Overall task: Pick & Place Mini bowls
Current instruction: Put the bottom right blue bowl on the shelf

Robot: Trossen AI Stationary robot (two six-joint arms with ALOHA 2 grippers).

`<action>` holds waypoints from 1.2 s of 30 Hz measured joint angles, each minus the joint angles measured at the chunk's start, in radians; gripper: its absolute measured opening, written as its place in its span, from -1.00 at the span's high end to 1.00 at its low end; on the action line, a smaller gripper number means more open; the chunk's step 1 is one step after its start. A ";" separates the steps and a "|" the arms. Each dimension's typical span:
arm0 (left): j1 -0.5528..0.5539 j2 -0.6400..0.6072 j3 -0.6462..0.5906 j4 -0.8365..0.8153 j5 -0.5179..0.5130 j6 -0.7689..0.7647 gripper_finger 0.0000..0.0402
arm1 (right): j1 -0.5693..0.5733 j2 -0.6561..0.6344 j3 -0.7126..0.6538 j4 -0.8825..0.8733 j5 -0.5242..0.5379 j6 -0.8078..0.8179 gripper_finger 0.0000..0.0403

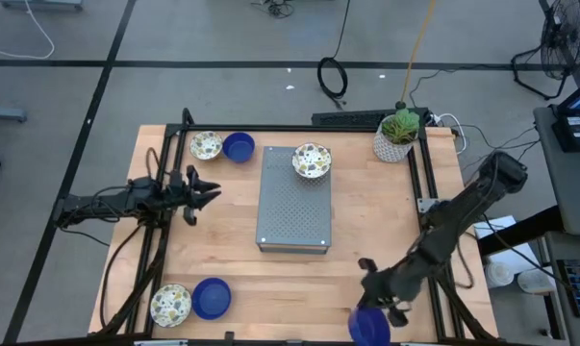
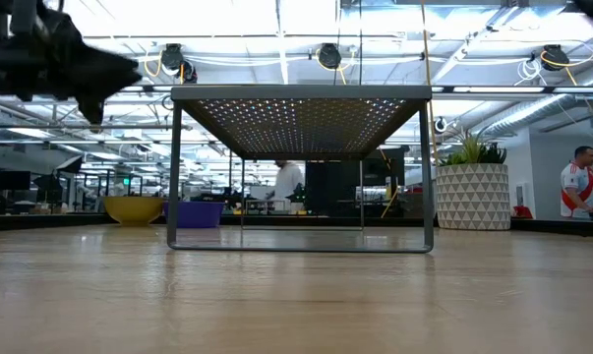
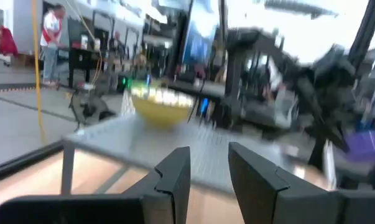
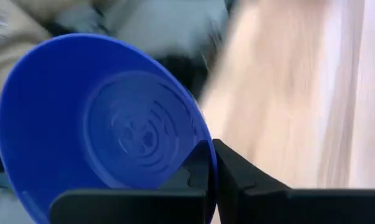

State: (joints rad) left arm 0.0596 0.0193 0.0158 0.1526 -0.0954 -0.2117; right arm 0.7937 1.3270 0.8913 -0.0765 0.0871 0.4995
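arms — dark, slim, jointed | left pincer (image 1: pixel 210 195) — black, pointed | right pincer (image 4: pixel 212 167) — black, flat-faced fingers

We find no text, label, brand, number or sign that we can read in any of the four views — the bowls, the perforated metal stand, the plant pot and the arms all show bare of lettering, and whatever hangs in the room behind the table is too blurred or too small for us to make out.
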 joint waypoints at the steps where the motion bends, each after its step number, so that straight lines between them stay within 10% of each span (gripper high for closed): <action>1: -0.001 0.001 0.000 0.029 0.002 -0.024 0.44 | 0.002 -0.012 0.000 0.053 0.022 -0.084 1.00; 9: -0.080 0.096 0.000 0.259 0.318 -0.030 0.44 | -0.059 -0.028 -0.104 0.577 0.069 -0.546 1.00; 16: -0.242 0.394 0.000 0.636 0.270 0.043 0.44 | -0.207 -0.018 -0.182 0.748 0.079 -0.640 1.00; 22: -0.303 0.649 0.014 0.906 0.228 0.209 0.44 | -0.313 -0.018 -0.183 0.836 0.305 -0.811 1.00; 36: -0.291 0.929 0.194 0.912 -0.014 0.448 0.44 | -0.661 -0.018 -0.183 1.166 0.442 -1.324 1.00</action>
State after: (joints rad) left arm -0.2318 0.9479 0.2094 1.0649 -0.1091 0.2367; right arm 0.1330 1.3094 0.7086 1.0896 0.5293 -0.8249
